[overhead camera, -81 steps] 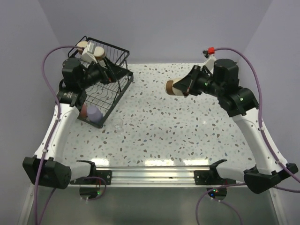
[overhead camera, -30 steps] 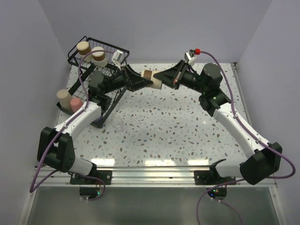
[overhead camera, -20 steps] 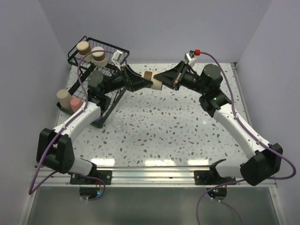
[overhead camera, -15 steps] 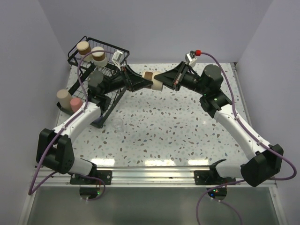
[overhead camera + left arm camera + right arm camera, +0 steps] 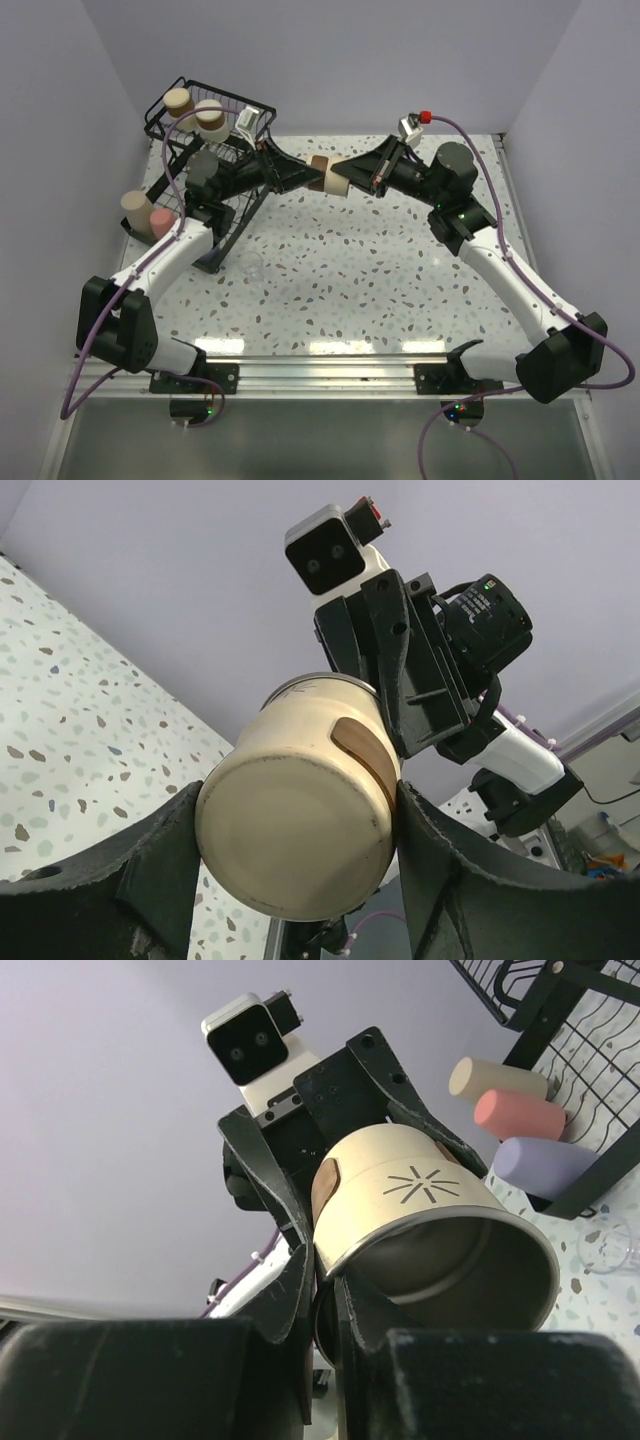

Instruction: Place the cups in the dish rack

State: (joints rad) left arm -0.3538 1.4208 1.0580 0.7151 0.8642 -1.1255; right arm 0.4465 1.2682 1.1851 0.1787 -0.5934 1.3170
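Observation:
A tan cup [image 5: 331, 179] hangs in mid-air between both arms, lying on its side. My left gripper [image 5: 308, 178] is shut on its base end, one finger on each side of the cup [image 5: 310, 780]. My right gripper [image 5: 352, 177] pinches the rim, one finger inside and one outside the cup [image 5: 420, 1200]. The black wire dish rack [image 5: 240, 205] stands at the far left. Two cups [image 5: 178, 99] [image 5: 210, 115] stand upside down in its upper basket. A cream cup [image 5: 495, 1078], a pink cup [image 5: 520, 1113] and a lavender cup [image 5: 545, 1163] stand upside down on its lower tier.
A clear glass [image 5: 252, 268] stands on the speckled table [image 5: 380, 270] just right of the rack's near corner. Purple cables loop from both arms. Walls close the table at the back and on both sides.
My left gripper's fingers have closed onto the tan cup's base. The right gripper has kept its pinch on the rim, and the cup has shifted to the left.

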